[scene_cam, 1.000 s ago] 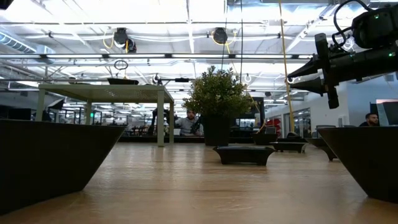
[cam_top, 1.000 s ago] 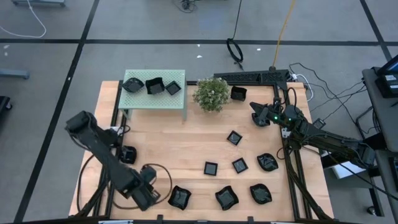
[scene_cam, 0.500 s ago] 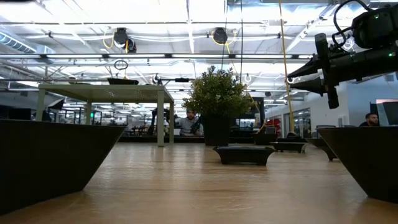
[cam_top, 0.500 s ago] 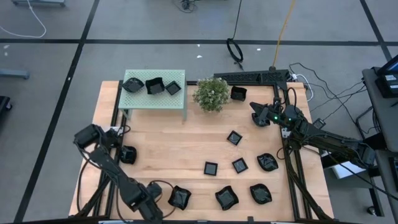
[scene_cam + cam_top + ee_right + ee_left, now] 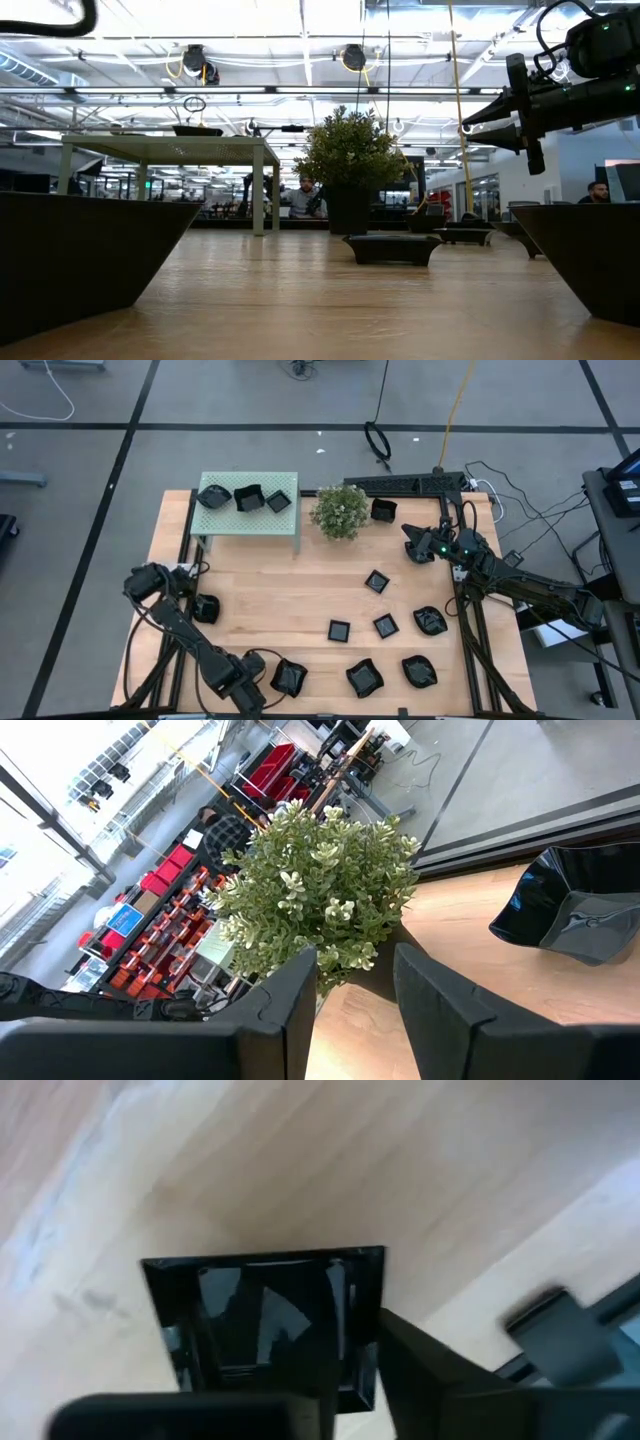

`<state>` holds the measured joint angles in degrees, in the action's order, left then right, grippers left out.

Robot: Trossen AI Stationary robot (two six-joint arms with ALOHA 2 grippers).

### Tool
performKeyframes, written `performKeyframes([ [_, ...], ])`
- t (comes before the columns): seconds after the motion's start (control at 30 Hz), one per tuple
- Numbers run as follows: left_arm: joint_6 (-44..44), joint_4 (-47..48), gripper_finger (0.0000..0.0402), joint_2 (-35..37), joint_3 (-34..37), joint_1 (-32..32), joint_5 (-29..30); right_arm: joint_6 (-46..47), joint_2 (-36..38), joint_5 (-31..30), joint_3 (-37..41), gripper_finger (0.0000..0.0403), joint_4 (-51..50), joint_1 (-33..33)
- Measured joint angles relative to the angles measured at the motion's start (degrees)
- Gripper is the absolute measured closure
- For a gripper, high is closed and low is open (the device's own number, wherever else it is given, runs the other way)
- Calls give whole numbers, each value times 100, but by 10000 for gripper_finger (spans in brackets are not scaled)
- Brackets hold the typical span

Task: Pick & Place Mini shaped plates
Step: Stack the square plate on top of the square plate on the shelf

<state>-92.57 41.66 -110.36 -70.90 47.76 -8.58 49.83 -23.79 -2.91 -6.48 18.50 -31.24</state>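
Several small black plates lie flat on the wooden table (image 5: pixel 260 575): square ones (image 5: pixel 376 581) in the middle, wavy ones (image 5: pixel 364 678) along the near edge. Three more (image 5: pixel 248 498) sit on a small green stand (image 5: pixel 250 528). My left gripper (image 5: pixel 205 608) is low over a square plate (image 5: pixel 260 1320) near the table's left edge; it is closing, and its fingers (image 5: pixel 355 1400) stand on either side of the plate's rim. My right gripper (image 5: pixel 410 545) waits open in the air by the plant (image 5: pixel 340 510), which also shows in the right wrist view (image 5: pixel 355 990). My left gripper comes at the square plate from above, with one finger (image 5: pixel 430 1370) over the rim's corner (image 5: pixel 370 1330). The plate lies flat on the table. Whether the fingers touch the rim I cannot tell.
A leafy potted plant (image 5: pixel 320 890) stands at the far middle, with one black dish (image 5: pixel 383 511) to its right. The green stand fills the far left corner. Bare wood lies between the stand and the near row of plates. People sit in the room beyond (image 5: pixel 300 198).
The left arm has folded: its elbow has moved toward the table's near edge and a little to the right, while its gripper has come lower and also moved toward the near edge. A cable of that arm has come into the low view's top left corner.
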Motion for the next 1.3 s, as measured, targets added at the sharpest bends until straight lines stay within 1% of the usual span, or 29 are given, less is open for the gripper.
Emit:
performKeyframes([
  [0.07, 148, 19, 375, 89, 9, -62, 2, 0, -1, 0, 0, 280, 0, 0],
  [0.13, 237, 69, 392, 237, 7, -130, -4, 1, 0, 0, 0, 280, 0, 0],
  [0.2, 440, 108, 392, 384, 7, -200, 94, 0, 0, -1, 0, 280, 0, 0],
  [0.3, 871, 120, 392, 691, 7, -335, 418, 2, 0, 1, 0, 280, 0, 0],
  [0.4, 1373, 233, 397, 1075, 7, -513, 925, 0, 0, 0, 0, 280, 0, 0],
  [0.5, 1814, 397, 394, 1503, 7, -719, 1523, 1, -1, 1, 0, 280, 0, 1],
  [0.6, 2319, 613, 397, 1921, 7, -929, 2220, 0, -2, -1, 0, 280, 0, 0],
  [0.73, 3090, 612, 394, 2415, 7, -1250, 3176, 1, -1, 0, 0, 280, 0, 1],
  [0.87, 3863, 600, 388, 2704, 7, -1645, 3778, 2, -2, -1, 0, 280, 0, 0],
  [1.03, 4751, 347, 397, 2808, 7, -2310, 3867, 0, 0, 1, 0, 280, 0, 2],
  [1.2, 5776, -32, 386, 2801, -46, -3040, 3847, 0, -2, 0, 0, 280, 0, 1],
  [1.3, 6278, -148, 388, 2801, -218, -3519, 3765, 2, 0, 1, 0, 280, 0, 0],
])
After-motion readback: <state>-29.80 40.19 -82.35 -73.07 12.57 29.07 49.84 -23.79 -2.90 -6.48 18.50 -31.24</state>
